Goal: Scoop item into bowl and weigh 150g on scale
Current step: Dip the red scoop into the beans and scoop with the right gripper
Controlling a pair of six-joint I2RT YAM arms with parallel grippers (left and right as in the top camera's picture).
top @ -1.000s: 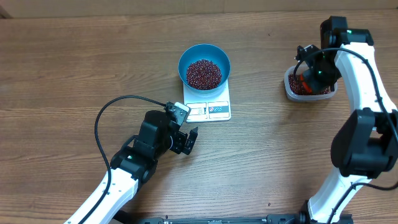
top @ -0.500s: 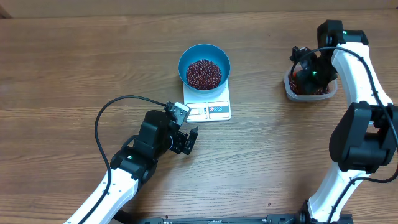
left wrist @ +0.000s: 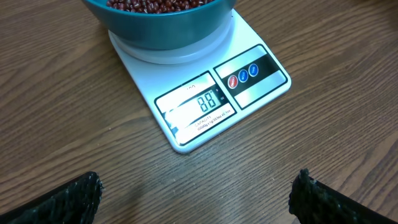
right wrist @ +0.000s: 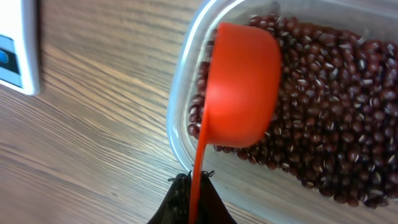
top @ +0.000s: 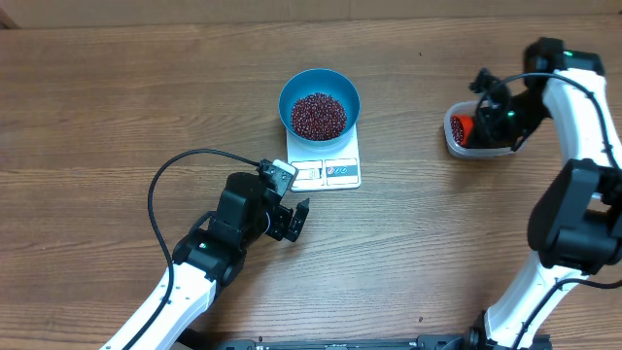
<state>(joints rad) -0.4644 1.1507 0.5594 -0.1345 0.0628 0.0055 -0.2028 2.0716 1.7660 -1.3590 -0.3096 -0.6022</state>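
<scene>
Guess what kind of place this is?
Likely a robot test bench: wooden table, kitchen scale under a bowl of beans, and a scoop in the right gripper at a tub.

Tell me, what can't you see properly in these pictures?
- Left wrist view: the scale has digits too blurry to read surely.
- Left wrist view: the bowl has its top cut off by the picture edge.
- Right wrist view: the scoop shows its back, hiding its inside.

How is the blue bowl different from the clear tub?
The blue bowl is round and opaque; the clear tub is rounded-rectangular and see-through. The bowl stands on the white scale; the tub rests straight on the table. An orange scoop sits in the tub; none is in the bowl. Both hold red-brown beans.
</scene>
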